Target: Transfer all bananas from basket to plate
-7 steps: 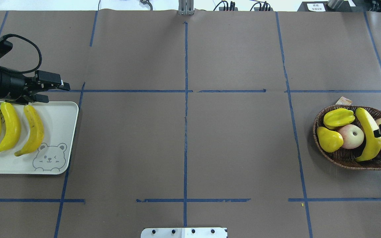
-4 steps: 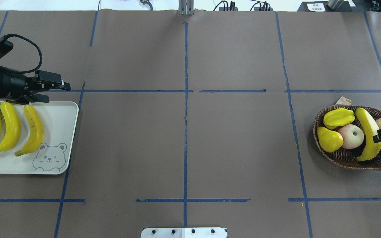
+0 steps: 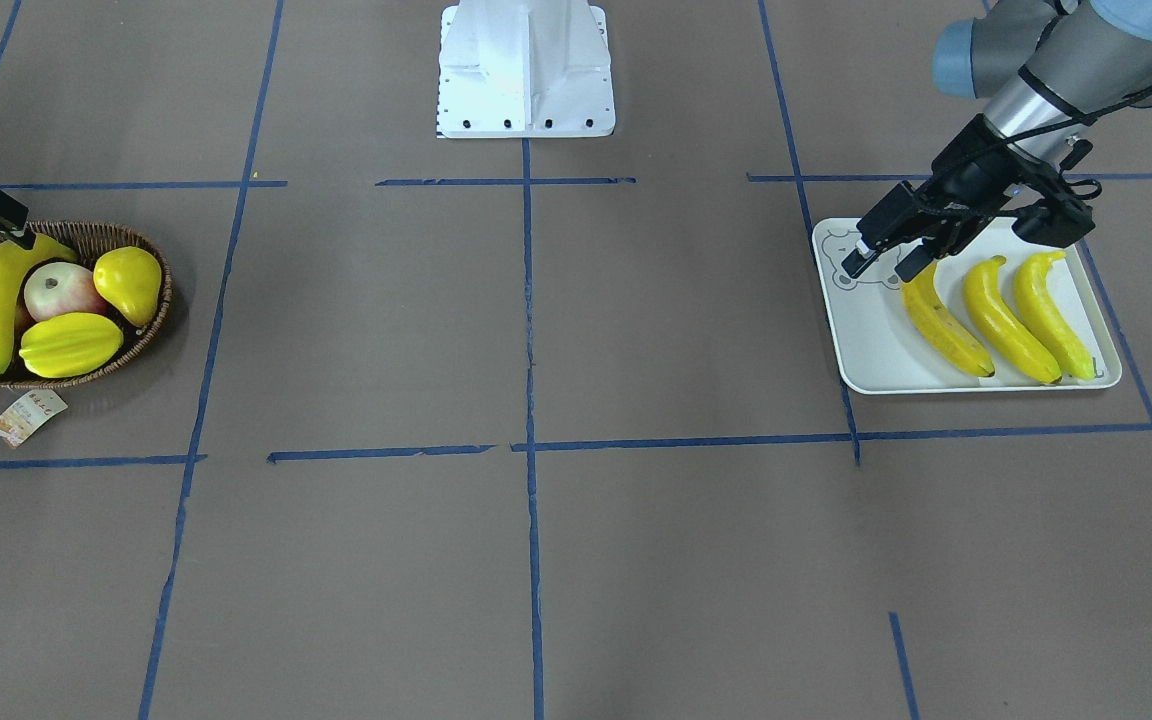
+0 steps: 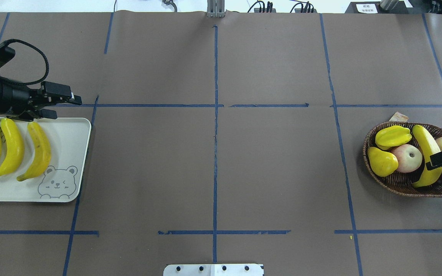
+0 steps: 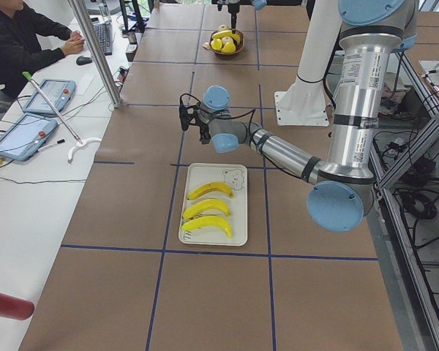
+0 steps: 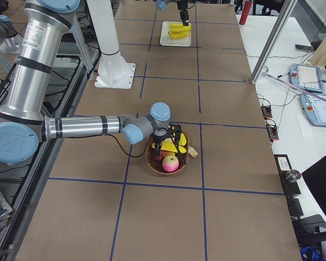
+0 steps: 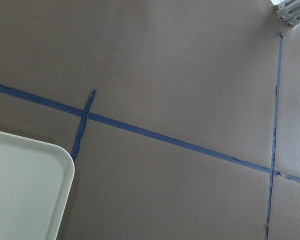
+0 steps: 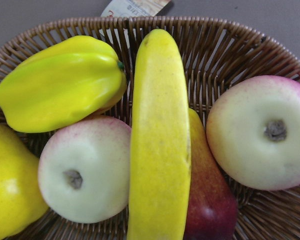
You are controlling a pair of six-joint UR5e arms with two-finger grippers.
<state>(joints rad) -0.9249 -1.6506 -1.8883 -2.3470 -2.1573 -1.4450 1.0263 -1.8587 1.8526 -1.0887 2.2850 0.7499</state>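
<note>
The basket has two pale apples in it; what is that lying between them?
A long yellow banana lies between one apple and the other apple, partly over a dark red fruit. The right wrist view shows it best.

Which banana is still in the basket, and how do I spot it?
Find the round dark-brown wicker basket on the robot's right. Inside lies one long, curved, bright-yellow banana. It is longer and slimmer than the plump yellow pear and ridged yellow-green starfruit.

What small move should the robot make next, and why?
Probably lower the right hand onto the last long yellow banana in the brown wicker basket and close on it. The hand hangs open over it, and three yellow bananas already lie on the off-white bear-print tray.
</note>
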